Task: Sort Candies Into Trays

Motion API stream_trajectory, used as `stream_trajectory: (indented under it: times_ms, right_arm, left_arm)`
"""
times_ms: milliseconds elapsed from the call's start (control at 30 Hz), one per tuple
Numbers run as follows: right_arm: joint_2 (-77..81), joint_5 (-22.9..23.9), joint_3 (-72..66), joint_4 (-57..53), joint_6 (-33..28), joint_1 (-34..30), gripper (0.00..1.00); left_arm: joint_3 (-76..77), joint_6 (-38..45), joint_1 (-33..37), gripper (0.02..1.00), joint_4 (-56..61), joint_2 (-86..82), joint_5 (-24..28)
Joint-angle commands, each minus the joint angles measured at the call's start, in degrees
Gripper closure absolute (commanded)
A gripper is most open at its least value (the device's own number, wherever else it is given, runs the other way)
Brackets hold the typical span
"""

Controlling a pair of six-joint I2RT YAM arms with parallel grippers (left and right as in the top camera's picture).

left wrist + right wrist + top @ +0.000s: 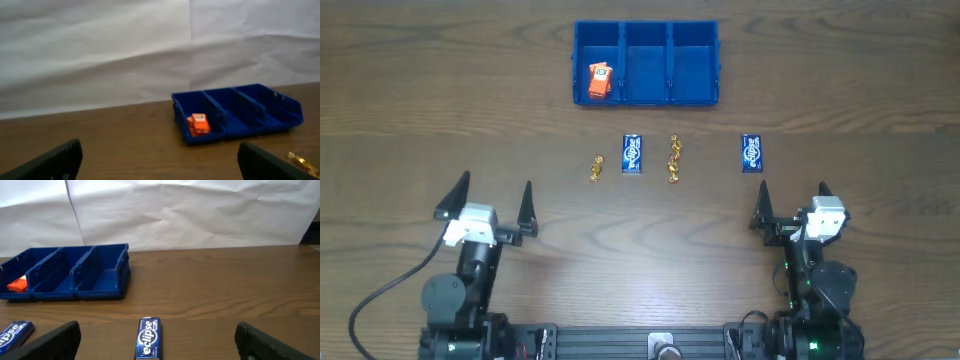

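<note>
**Five candies loose, two binned, both grippers open**

We see two orange candies (600, 81) in the blue tray (695, 65), in its 9 o'clock compartment. On the table at the tray's 6 o'clock lies a row: gold candy (598, 168), blue pack (632, 154), two more gold candies (674, 158), second blue pack (752, 153). The left gripper (497, 181) at 7 o'clock and the right gripper (793, 187) at 5 o'clock both have their fingers apart and hold nothing.

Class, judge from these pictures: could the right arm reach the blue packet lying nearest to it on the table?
Probably yes. The blue packet lies flat on the bare table just ahead of the open right gripper, with nothing between them and nothing crowding it.
</note>
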Motion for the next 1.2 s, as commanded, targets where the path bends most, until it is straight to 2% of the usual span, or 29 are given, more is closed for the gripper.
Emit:
stream_trajectory:
  times_ms: [33,233,1200]
  right_arm:
    - [-0.42,-0.04,-0.02,-0.55,-0.70,0.35,0.003]
    - [-0.42,-0.04,-0.02,-0.55,-0.70,0.35,0.001]
    - [-0.42,-0.04,-0.02,-0.52,-0.70,0.35,0.003]
  left_arm:
    - [-0.07,0.37,1.75,0.020,-5.14,-0.50,2.62]
    - [-0.07,0.31,2.16,0.020,-13.31,-0.50,2.49]
    - [-0.07,-0.26,2.16,0.020,-13.14,-0.44,2.58]
